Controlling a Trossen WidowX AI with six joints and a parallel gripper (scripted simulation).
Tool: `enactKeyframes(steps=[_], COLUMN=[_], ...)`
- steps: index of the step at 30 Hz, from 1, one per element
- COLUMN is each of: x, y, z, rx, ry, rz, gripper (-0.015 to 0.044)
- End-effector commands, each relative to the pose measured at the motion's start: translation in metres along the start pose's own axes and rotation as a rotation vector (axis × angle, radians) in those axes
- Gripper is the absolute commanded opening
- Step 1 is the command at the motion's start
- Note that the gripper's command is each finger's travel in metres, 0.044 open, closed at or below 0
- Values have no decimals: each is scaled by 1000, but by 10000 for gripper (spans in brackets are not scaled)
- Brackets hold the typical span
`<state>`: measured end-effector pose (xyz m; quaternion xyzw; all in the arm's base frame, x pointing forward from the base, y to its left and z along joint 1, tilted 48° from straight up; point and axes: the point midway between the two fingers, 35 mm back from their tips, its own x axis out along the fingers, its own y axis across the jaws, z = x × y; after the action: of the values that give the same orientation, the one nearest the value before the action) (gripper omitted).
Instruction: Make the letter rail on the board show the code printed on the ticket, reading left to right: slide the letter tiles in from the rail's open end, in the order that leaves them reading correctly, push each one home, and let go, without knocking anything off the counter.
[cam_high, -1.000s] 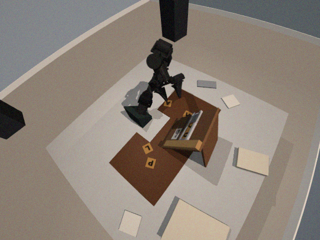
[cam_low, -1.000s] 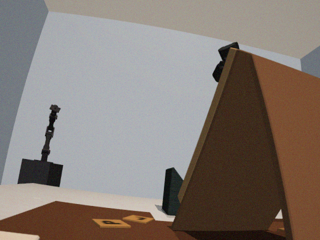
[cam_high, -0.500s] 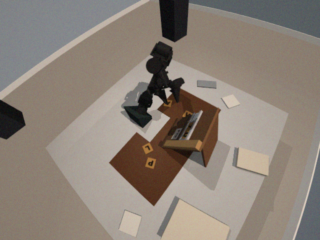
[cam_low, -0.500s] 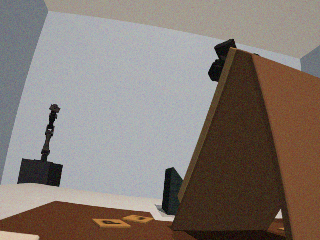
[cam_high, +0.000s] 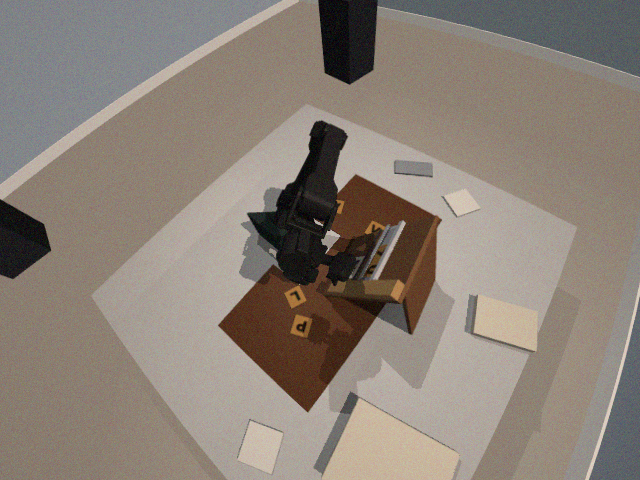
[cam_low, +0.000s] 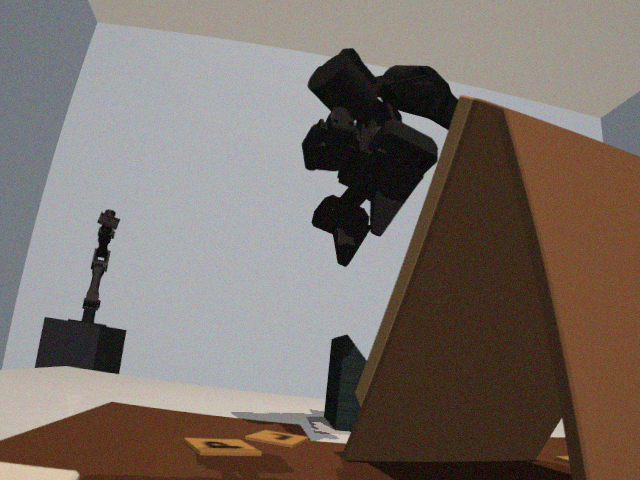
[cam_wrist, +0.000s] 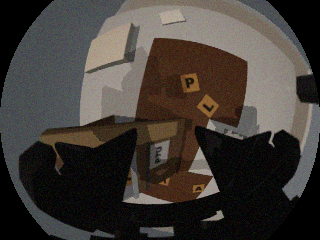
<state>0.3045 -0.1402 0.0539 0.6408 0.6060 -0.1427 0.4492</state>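
My gripper (cam_low: 361, 249) (cam_wrist: 167, 131) is open and empty, high above the counter by the sloped board (cam_high: 413, 253) (cam_low: 465, 310). On the board, the light rail (cam_high: 391, 248) holds two tiles, partly shaded; their letters are hard to read now. The ticket (cam_high: 356, 266) (cam_wrist: 159, 154) appears to read P7U. The P tile (cam_high: 301, 326) (cam_low: 222, 445) (cam_wrist: 190, 83) and the L tile (cam_high: 295, 296) (cam_low: 277, 438) (cam_wrist: 207, 106) lie flat on the brown mat. An A tile (cam_high: 339, 206) (cam_wrist: 199, 188) and another tile (cam_high: 374, 228) lie beyond the board's far end.
A dark green wedge-shaped block (cam_high: 264, 227) (cam_low: 343, 384) stands by the arm. Pale flat blocks (cam_high: 504, 322) (cam_high: 392, 441), thin pale pieces (cam_high: 260, 446) (cam_high: 461, 202) and a grey bar (cam_high: 413, 168) lie around the brown mat (cam_high: 305, 379) (cam_wrist: 165, 52). The wooden end piece (cam_high: 361, 290) edges the board.
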Motion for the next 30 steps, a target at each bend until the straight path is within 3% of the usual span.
enactKeyframes(steps=[1, 9, 23, 30], x=[55, 149, 155, 185], y=[-19, -71, -75, -83], z=[34, 71, 78, 71], rx=[-75, -186, -192, -192], ry=[73, 210, 217, 218], rz=[-99, -240, -247, -246], gripper=[340, 340, 340, 340])
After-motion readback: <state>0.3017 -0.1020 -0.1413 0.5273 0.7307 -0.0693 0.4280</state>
